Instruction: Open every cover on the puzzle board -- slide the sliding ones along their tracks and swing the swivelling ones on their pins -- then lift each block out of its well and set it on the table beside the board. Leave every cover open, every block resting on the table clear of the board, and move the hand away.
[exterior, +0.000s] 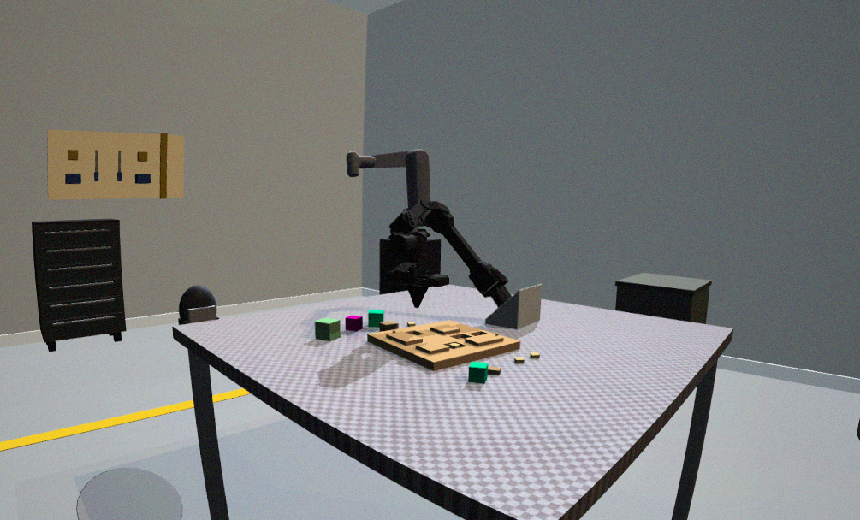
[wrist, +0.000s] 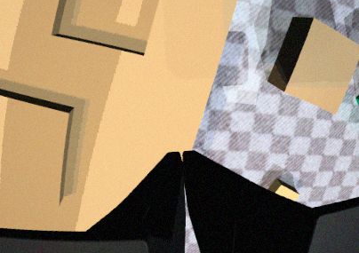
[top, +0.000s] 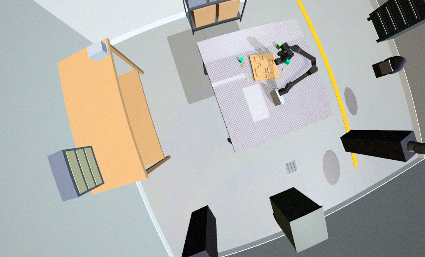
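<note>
My gripper [top: 276, 62] [exterior: 417, 305] [wrist: 181, 163] is shut with nothing between its tips, above the board's edge. The puzzle board [exterior: 459, 358] [wrist: 133, 138] has raised covers and several dark openings. A small yellow piece [top: 259, 66] [exterior: 454, 345] shows in one opening. On the table beside the board are a green block [top: 279, 45] [exterior: 327, 329], a magenta block [exterior: 353, 322], a teal block [top: 287, 61] [exterior: 376, 317], a tan block [exterior: 388, 325] [wrist: 320, 67] and a yellow block [top: 283, 69] [exterior: 411, 323] [wrist: 285, 190]. Another teal block [top: 240, 59] [exterior: 478, 372] lies across the board.
Near that teal block lie a brown block [top: 243, 64] [exterior: 494, 370] and two small yellow blocks, one nearer [exterior: 518, 359] and one farther [exterior: 534, 355]. A grey wedge [top: 276, 97] [exterior: 529, 306] stands by the arm's base. The table [top: 290, 127] [exterior: 484, 439] has a checked top.
</note>
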`<state>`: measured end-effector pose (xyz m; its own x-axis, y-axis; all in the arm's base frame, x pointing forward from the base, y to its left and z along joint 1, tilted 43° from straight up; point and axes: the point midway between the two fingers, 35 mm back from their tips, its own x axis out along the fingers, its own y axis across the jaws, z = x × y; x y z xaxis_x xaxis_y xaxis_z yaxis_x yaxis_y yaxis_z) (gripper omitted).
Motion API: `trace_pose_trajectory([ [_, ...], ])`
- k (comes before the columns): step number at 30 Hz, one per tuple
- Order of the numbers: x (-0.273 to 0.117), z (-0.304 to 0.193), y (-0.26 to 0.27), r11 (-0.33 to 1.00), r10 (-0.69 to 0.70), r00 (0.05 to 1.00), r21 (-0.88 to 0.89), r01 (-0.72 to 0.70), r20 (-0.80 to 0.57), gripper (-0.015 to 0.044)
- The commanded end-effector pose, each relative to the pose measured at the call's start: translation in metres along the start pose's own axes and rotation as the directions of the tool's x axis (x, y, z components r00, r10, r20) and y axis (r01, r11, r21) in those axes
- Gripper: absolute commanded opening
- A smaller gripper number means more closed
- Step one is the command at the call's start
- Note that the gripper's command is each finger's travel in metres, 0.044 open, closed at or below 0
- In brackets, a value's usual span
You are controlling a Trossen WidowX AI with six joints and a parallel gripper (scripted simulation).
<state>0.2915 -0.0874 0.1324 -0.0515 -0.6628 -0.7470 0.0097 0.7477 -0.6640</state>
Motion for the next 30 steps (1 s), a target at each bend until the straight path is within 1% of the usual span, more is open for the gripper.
trace_pose_trajectory([
  [1,-0.005,0.024,0.029,0.947,0.015,1.0,0.321,-0.02,0.019,0.0],
  [4,-0.006,0.033,0.043,0.887,0.016,1.0,0.461,-0.022,0.018,0.0],
  [8,-0.006,0.042,0.063,0.774,0.016,1.0,0.632,-0.022,0.015,0.0],
  [12,-0.005,0.051,0.084,0.629,0.014,1.0,0.777,-0.019,0.013,0.0],
  [16,-0.005,0.06,0.105,0.465,0.012,1.0,0.885,-0.015,0.011,0.0],
  [23,-0.003,0.073,0.143,0.146,0.004,1.0,0.989,-0.008,0.008,0.0],
  [28,-0.001,0.078,0.168,-0.062,-0.002,1.0,0.998,-0.006,0.006,0.0],
  [30,0.0,0.079,0.174,-0.112,-0.004,1.0,0.994,-0.006,0.006,0.0],
])
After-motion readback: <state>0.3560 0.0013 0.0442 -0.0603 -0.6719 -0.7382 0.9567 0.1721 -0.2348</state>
